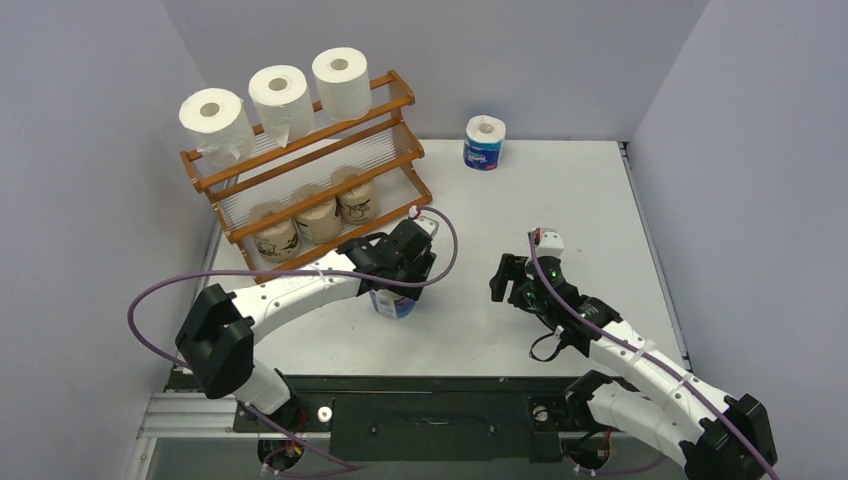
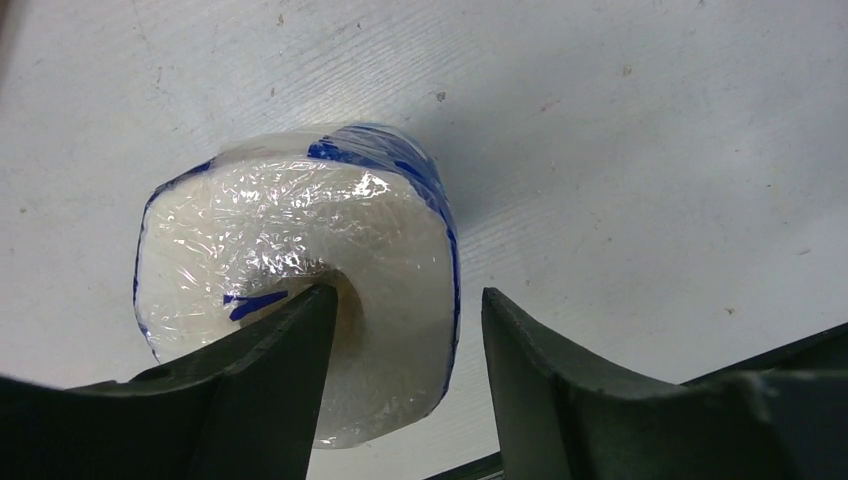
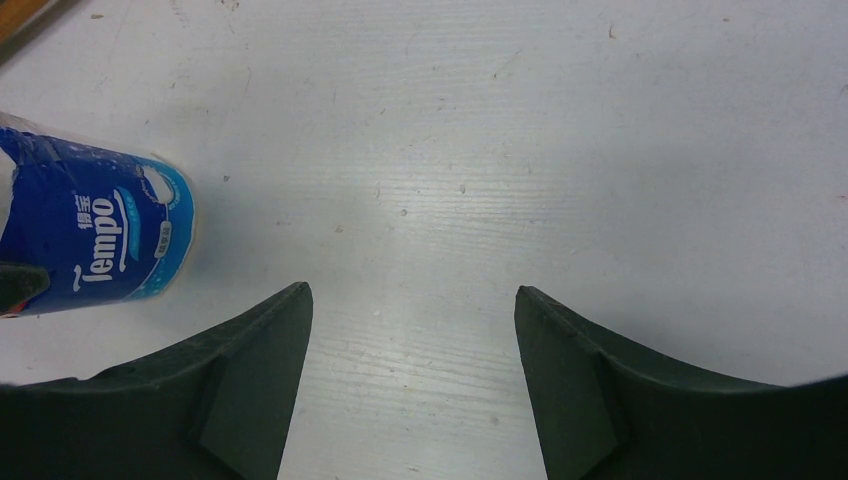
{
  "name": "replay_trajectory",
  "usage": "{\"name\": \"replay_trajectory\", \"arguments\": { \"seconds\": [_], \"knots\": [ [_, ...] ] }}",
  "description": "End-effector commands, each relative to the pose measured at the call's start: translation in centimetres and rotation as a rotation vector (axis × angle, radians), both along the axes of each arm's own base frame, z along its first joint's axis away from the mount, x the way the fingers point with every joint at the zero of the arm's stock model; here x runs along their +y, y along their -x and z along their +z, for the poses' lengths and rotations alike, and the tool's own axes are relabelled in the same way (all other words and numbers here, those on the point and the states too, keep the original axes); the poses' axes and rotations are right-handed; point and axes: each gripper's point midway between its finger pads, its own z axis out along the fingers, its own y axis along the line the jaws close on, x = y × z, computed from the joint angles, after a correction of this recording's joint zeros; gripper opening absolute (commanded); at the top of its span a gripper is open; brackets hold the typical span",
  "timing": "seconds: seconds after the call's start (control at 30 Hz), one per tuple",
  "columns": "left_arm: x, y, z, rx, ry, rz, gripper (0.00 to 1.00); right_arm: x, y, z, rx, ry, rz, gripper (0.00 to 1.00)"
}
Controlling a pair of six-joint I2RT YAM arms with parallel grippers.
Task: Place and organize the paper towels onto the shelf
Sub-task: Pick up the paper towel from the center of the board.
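A blue-and-white wrapped roll (image 1: 395, 304) stands upright on the table in front of the shelf (image 1: 400, 100). My left gripper (image 1: 402, 278) is right above it and open. In the left wrist view one finger (image 2: 290, 350) sits at the core hole of the roll (image 2: 290, 220), and the other stands outside its wall with a gap. My right gripper (image 1: 503, 278) is open and empty over bare table (image 3: 412, 295); the same roll (image 3: 95, 240) shows at its left. Three white rolls (image 1: 282, 97) stand on the top tier and three brown rolls (image 1: 316, 218) on a lower tier. A second blue-and-white roll (image 1: 484, 142) stands at the back.
The shelf stands slanted at the back left, next to the left wall. White walls close in the table (image 1: 560, 200) on three sides. The left arm's purple cable (image 1: 445, 235) loops beside the left gripper.
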Motion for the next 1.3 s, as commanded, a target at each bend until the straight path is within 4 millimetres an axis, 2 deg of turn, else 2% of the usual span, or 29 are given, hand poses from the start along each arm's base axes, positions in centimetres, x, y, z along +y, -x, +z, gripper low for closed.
{"name": "replay_trajectory", "arguments": {
  "seconds": [0.0,0.23,0.37,0.5,0.6,0.7,0.87,0.97,1.1,1.27],
  "knots": [
    [-0.7,-0.7,1.1,-0.035,0.002,-0.014,0.50,0.0,-0.6,0.6,-0.034,-0.001,-0.019,0.70],
    [-0.1,-0.6,0.3,-0.030,-0.025,-0.005,0.41,0.0,-0.6,0.6,-0.035,-0.004,-0.019,0.70],
    [0.2,-0.9,1.2,-0.063,-0.017,0.012,0.29,-0.1,-0.5,0.8,-0.040,-0.009,-0.018,0.70],
    [0.7,-1.5,3.8,-0.123,-0.008,0.031,0.25,0.1,-0.5,1.1,-0.045,-0.016,-0.014,0.70],
    [1.0,-2.2,7.2,-0.195,0.020,0.040,0.25,0.1,-0.5,1.2,-0.046,-0.019,-0.010,0.70],
    [1.8,-3.2,9.6,-0.251,0.013,0.070,0.25,0.2,-0.5,1.2,-0.046,-0.021,-0.007,0.70],
    [2.7,-5.9,13.2,-0.309,0.044,0.136,0.24,0.5,-0.5,1.3,-0.044,-0.034,0.002,0.70],
    [4.1,-8.0,14.3,-0.318,0.053,0.188,0.24,0.8,-0.4,1.5,-0.042,-0.042,0.011,0.70],
    [5.3,-10.6,17.0,-0.359,0.081,0.232,0.24,0.9,-0.3,2.0,-0.046,-0.055,0.019,0.70],
    [6.4,-13.3,19.0,-0.398,0.087,0.276,0.24,1.0,-0.4,2.3,-0.047,-0.052,0.027,0.69]
  ]
}}
